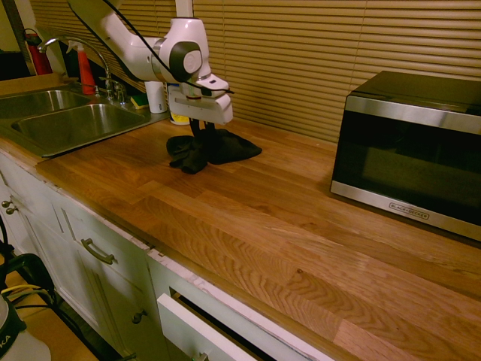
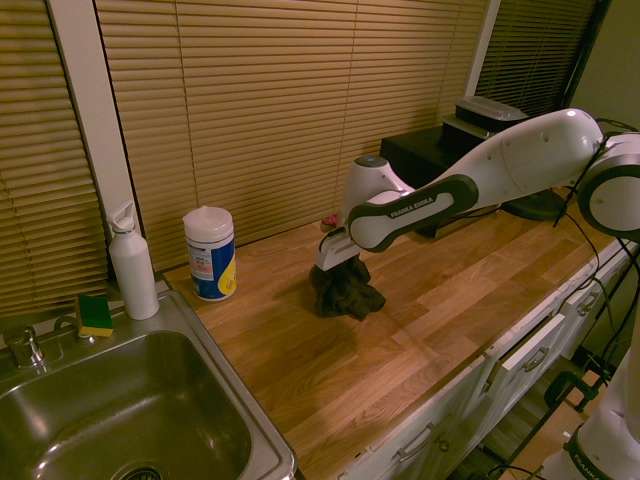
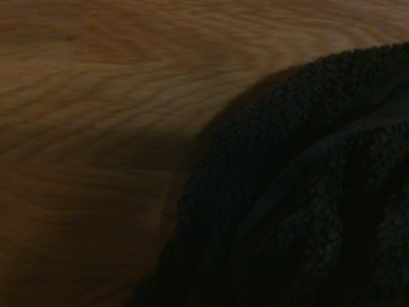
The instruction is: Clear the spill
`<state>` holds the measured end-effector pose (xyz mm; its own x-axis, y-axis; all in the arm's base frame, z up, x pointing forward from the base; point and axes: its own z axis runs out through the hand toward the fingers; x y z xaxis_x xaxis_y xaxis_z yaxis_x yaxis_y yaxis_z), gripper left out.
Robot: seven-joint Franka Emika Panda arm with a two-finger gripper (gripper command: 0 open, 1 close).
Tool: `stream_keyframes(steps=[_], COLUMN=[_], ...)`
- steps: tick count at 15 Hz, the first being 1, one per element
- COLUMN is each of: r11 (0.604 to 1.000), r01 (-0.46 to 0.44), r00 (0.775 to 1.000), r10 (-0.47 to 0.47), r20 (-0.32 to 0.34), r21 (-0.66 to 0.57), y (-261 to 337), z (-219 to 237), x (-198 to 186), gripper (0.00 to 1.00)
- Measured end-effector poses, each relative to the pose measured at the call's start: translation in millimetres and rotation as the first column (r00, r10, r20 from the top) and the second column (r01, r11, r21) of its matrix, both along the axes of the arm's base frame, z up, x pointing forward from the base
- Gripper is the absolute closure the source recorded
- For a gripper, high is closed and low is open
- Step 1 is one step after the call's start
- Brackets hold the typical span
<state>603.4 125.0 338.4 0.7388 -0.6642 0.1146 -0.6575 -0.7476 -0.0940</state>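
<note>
Dark crumpled rag (image 1: 210, 149) on wooden counter (image 1: 285, 226)

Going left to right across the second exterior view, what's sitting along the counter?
Sink → green and yellow sponge → white spray bottle → tub of wipes → dark rag under the gripper → microwave at the far end.
</note>
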Motion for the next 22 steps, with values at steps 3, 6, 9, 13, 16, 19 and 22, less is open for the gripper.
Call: stream_keyframes(steps=[3, 6, 9, 13, 16, 19, 22], r11=[1.000, 0.998, 0.997, 0.996, 0.995, 0.995, 0.994], r01=[-0.030, -0.052, -0.072, -0.086, -0.098, -0.101, -0.107], r00=[1.000, 0.999, 0.997, 0.996, 0.995, 0.995, 0.994], r10=[0.030, 0.052, 0.072, 0.086, 0.098, 0.101, 0.107], r20=[0.000, -0.001, -0.012, -0.019, -0.022, -0.024, -0.023], r21=[0.006, 0.017, 0.025, 0.017, 0.016, 0.016, 0.018], y=[52.8, 102.0, 134.5, 161.4, 168.7, 171.3, 176.2], z=[-1.6, -2.0, -1.8, -2.3, -3.2, -4.5, -4.2], x=[-13.3, -28.9, -36.2, -37.9, -37.6, -38.0, -39.8], gripper=[1.00, 1.00, 1.00, 0.00, 0.00, 0.00, 0.00])
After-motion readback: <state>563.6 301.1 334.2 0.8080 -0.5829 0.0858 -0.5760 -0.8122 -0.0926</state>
